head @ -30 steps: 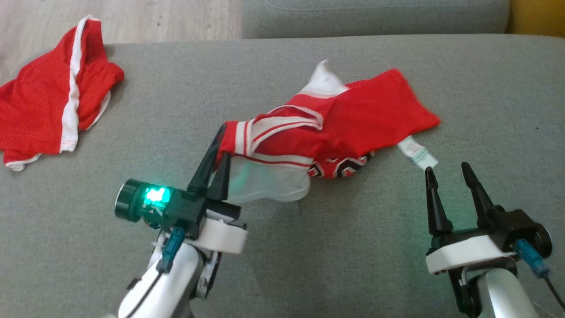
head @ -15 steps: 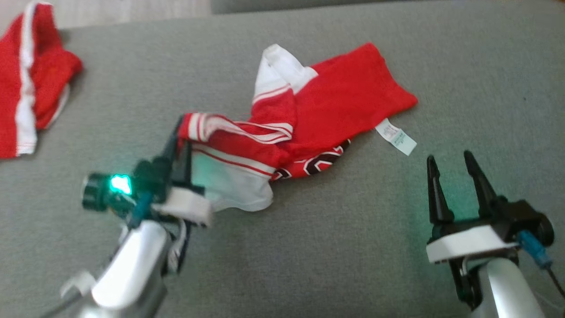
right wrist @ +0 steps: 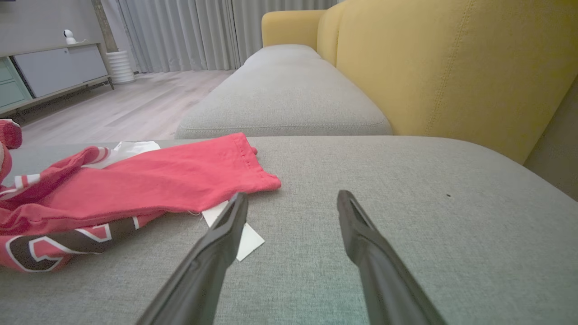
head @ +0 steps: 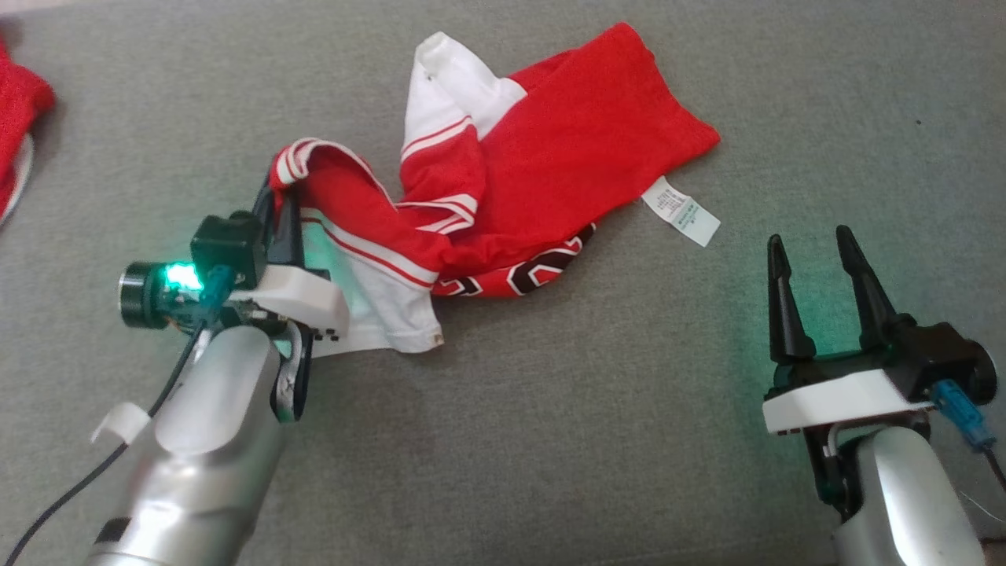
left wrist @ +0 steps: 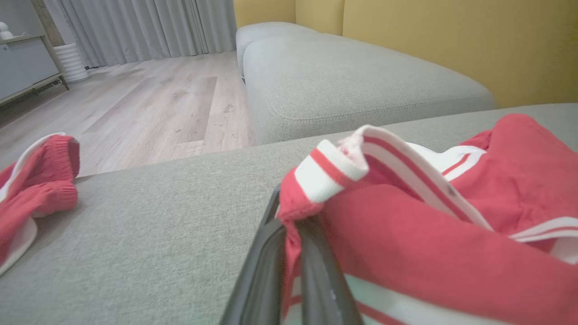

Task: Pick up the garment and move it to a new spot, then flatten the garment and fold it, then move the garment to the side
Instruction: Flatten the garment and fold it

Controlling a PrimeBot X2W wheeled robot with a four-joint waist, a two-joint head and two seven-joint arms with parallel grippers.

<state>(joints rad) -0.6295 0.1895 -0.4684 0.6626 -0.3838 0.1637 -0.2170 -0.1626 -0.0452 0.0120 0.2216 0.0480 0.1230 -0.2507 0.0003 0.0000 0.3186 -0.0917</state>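
Jaws of the left gripper (head: pixel 277 196) closed tight on a red-and-white striped hem of the garment (head: pixel 566 149). Pinched edge held up off the grey cushion (head: pixel 550 440). From the fingertips the cloth runs away to that gripper's right, bunched and twisted. Its white panel lies right beside the gripper body, on the same side. Left wrist view: striped band folds over the tips of the dark fingers (left wrist: pixel 266 271), and red cloth piles up to their right.

Right gripper (head: pixel 809 236): jaws spread wide, nothing between them, low over the cushion. Garment's plain red end lies ahead and to the left of these jaws, apart from them. White care label (head: pixel 681 211) sticks out from that end, near the left-hand fingertip. In the right wrist view that finger overlaps the label; contact cannot be told.

Second red garment (head: pixel 16 102) lies well off to the left of the left gripper's jaws, on the cushion.
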